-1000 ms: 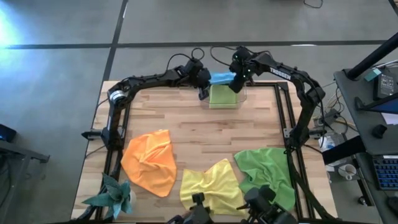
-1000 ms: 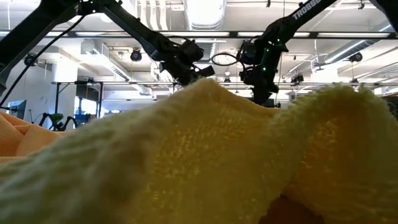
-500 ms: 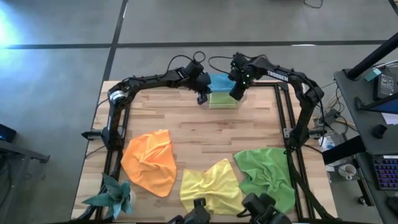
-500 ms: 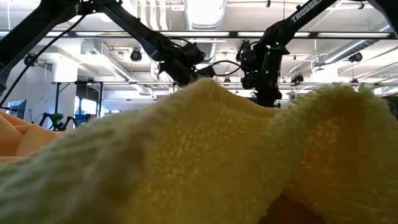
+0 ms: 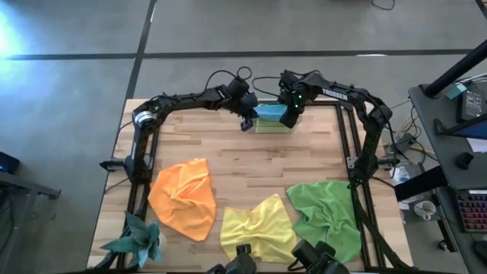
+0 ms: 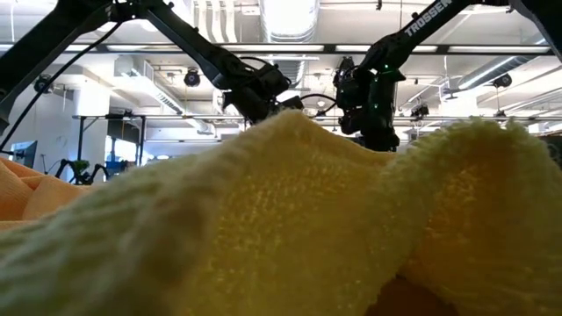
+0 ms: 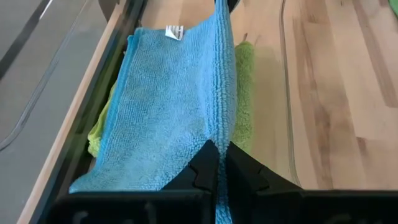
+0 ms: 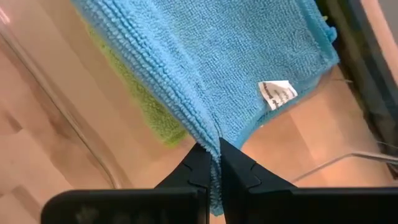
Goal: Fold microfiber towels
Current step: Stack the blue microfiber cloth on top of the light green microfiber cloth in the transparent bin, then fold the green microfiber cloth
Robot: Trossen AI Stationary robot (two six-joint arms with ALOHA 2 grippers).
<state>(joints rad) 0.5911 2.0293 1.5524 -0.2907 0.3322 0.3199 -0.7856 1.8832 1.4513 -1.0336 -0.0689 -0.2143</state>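
Left gripper (image 5: 246, 122) clamped on blue towel (image 5: 269, 113) edge | right gripper (image 5: 288, 118) likewise pinching it | blue towel lies over lime green towel (image 5: 272, 125), table's (image 5: 251, 167) far edge, centre | orange (image 5: 183, 198), yellow (image 5: 259, 226), darker green (image 5: 326, 209) towels near edge.

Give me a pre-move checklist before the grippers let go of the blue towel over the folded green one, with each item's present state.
1. Left gripper shut on the blue towel: ok, edge pinched between its fingers.
2. Right gripper shut on the same towel: ok.
3. Blue towel lying over the folded lime green towel at the table's far edge: ok, green shows only along the sides.
4. Blue towel flat: not ok, the gripped edge rises as a ridge.
5. Edges aligned with the green towel: not ok, green sticks out past the blue.
6. Orange towel, yellow towel and darker green towel lie apart from the stack: ok, all unfolded near the front.
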